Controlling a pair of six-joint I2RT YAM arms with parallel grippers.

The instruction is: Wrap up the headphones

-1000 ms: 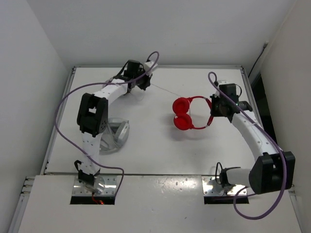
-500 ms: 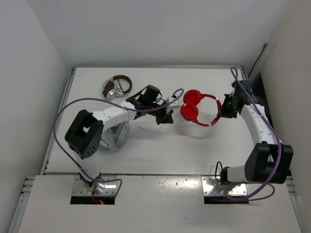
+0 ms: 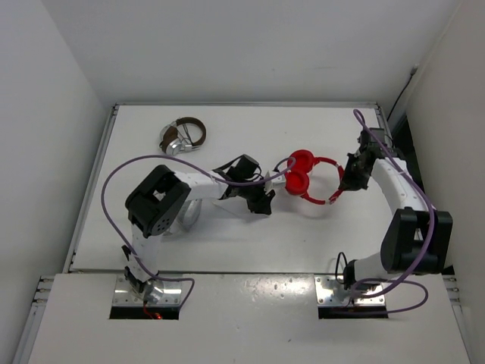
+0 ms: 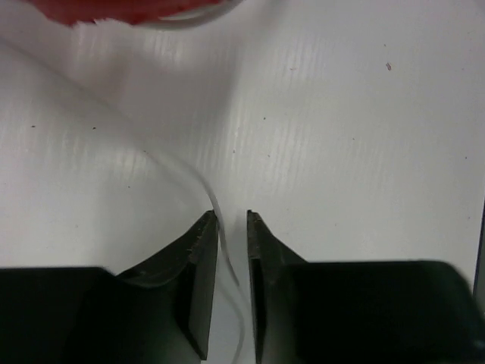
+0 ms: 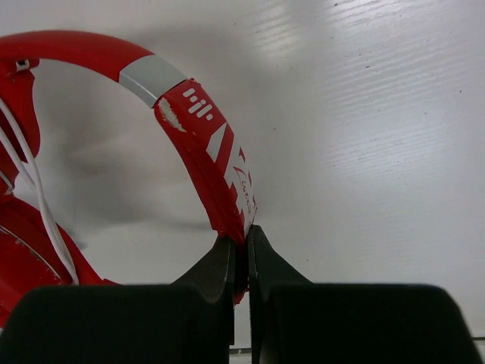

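we see brown-and-silver headphones (image 3: 183, 136) at the table's (image 3: 227, 243) far left, well apart from the red headphones (image 3: 307, 176) mid-table. our right gripper (image 5: 244, 235) pinches their headband (image 5: 204, 144). our left gripper (image 4: 233, 220) stands slightly parted, the white cable (image 4: 189, 174) running between its fingers.

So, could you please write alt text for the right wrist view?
The right gripper is shut on the red headband of the headphones, close to the camera. A thin white cable runs over the red parts at the left edge, and the white table fills the background.
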